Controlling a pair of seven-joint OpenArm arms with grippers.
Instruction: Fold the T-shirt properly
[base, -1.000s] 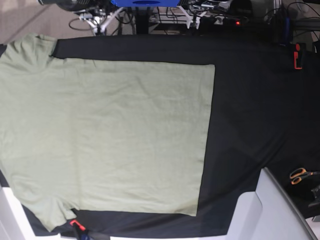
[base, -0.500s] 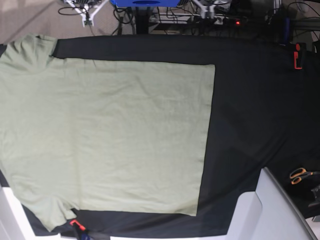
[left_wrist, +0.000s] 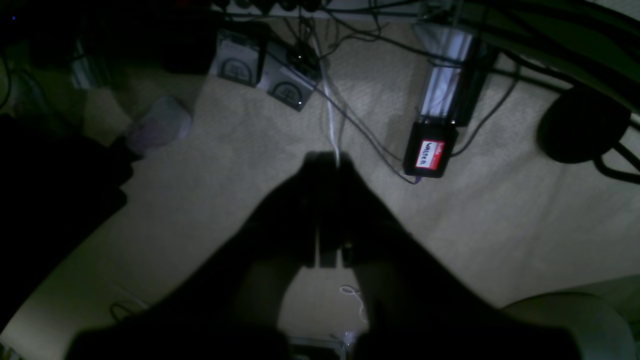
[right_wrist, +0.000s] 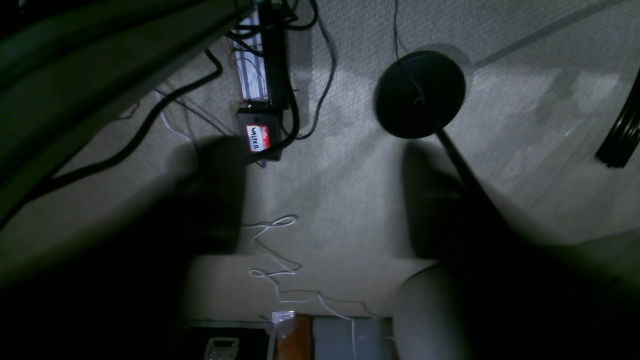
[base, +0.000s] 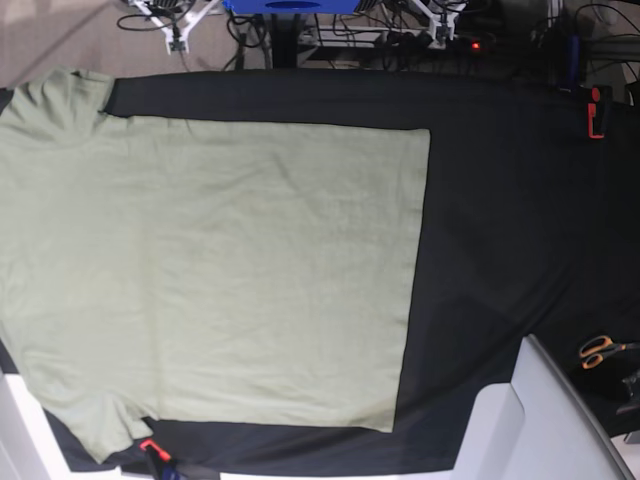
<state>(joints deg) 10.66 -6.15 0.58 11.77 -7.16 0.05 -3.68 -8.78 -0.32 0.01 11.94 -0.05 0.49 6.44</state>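
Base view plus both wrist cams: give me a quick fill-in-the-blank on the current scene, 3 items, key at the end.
1. The T-shirt lies spread flat on a ____ table covering.
2. In the left wrist view the left claw has its jaws ____, with nothing between them.
3. The orange-handled scissors lie apart from the shirt, near the base view's ____ edge.

Missing words: black; shut; right
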